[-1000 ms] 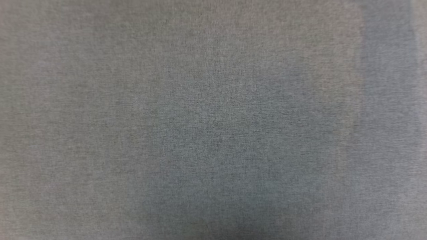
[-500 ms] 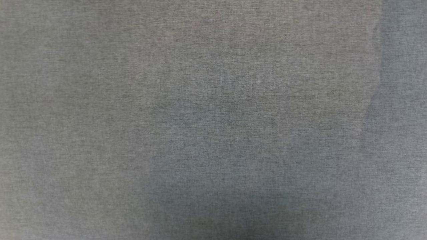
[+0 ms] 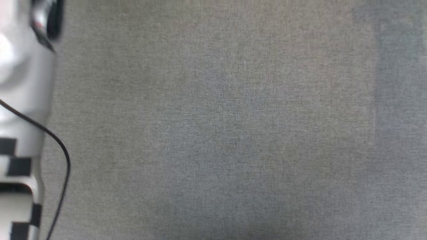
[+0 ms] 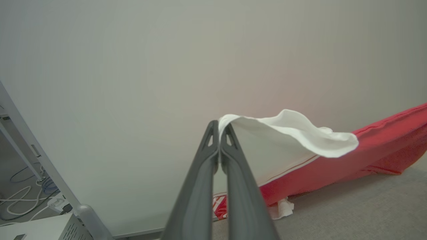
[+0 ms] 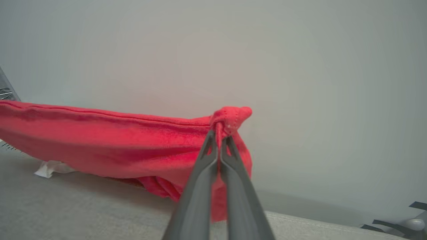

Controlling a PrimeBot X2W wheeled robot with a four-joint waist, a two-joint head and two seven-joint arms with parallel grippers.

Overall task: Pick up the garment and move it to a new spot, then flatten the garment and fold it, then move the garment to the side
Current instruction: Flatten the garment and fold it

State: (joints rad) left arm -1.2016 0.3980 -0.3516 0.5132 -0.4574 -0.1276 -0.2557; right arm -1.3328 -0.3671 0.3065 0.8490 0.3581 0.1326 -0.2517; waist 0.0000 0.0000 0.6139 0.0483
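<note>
**Item:** garment (image 4: pixel 373 150), a red jersey shirt with a white sleeve (image 4: pixel 300 131) and a striped seam where white meets red.

**Position:** lifted and stretched between the two grippers above a grey woven surface (image 4: pixel 350 206), in front of a pale wall (image 4: pixel 133 66). Its lowest folds sag down to the surface, and I cannot tell whether they rest on it.

**Left gripper** (image 4: pixel 219 126): fingers pressed together, pinching the edge of the white sleeve at their tips.

**Right gripper** (image 5: pixel 220 135): fingers together, clamped on a bunched red corner of the garment (image 5: pixel 116 140) that pokes out above the tips.

**By view:**
- The left wrist view supplies the sleeve, plus a pale frame leg (image 4: pixel 36 146), a white vented box (image 4: pixel 43 230) and loose cables (image 4: pixel 20 200) on the floor at lower left.
- The right wrist view supplies the long red span of the body.
- The head view supplies the surface's weave (image 3: pixel 213 120), a pale forearm with checker marks (image 3: pixel 23 100) cut off by the left edge, and a thin black cable (image 3: pixel 61 150) beside it.

**Hard to make out:**
- A small white scrap (image 4: pixel 283 208) under the red folds, either a tag or paper.
- Dark shapes (image 5: pixel 400 225) at the right wrist view's lower right, blurred.
</note>
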